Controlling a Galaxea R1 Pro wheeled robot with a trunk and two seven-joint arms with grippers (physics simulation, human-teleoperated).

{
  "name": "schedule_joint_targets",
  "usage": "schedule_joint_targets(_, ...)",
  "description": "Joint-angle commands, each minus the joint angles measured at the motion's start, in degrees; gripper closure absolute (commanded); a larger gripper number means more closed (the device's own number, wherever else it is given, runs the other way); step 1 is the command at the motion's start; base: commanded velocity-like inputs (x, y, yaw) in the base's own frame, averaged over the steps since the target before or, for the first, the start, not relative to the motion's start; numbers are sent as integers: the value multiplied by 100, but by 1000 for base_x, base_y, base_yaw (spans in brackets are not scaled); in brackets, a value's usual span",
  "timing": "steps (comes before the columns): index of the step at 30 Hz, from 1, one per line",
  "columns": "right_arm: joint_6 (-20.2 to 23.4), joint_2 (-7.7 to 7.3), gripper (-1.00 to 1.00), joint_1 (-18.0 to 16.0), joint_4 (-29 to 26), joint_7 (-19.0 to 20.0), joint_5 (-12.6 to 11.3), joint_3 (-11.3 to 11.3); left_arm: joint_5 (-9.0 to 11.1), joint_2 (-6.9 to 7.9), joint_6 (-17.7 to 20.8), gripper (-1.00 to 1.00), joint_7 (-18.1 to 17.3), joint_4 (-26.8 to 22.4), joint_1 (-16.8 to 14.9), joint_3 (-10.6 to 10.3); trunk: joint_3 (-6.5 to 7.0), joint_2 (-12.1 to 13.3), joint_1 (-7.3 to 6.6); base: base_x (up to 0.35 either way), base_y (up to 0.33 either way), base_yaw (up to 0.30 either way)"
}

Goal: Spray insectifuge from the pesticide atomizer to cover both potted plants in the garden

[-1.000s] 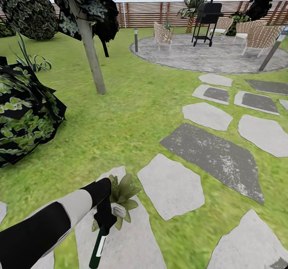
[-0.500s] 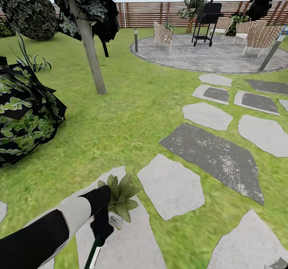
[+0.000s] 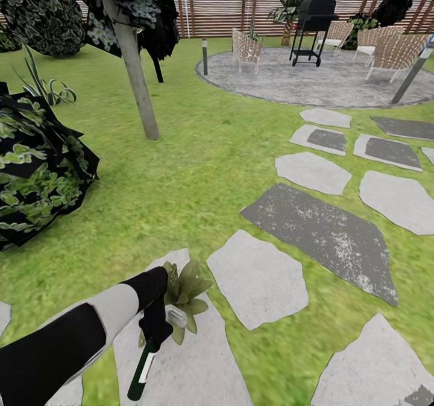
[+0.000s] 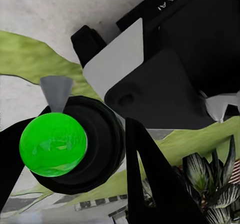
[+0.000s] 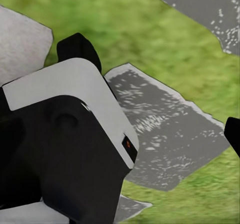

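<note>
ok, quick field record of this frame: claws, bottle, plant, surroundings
left claw: shut on the pesticide atomizer, nozzle end up by the plant
potted plant: on a pale stepping stone, right beside the claw
right claw: a fingertip at frame edge, state unclear
background: lawn, tree trunk, paved circle with grill and chairs, wooden fence
</note>
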Motion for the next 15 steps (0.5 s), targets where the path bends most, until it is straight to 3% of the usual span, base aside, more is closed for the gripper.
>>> schedule_joint_targets(1, 13, 0, -100, -5, -6, 59, 56, -8, -63, 1, 28, 100, -51, -6, -13, 17, -6, -2, 0, 0, 0, 0)
schedule_joint_targets(15, 13, 0, -100, -5, -8, 59, 54, -8, -57, -7, 28, 100, -55, -6, -320, 17, -37, -2, 0, 9, 0, 0)
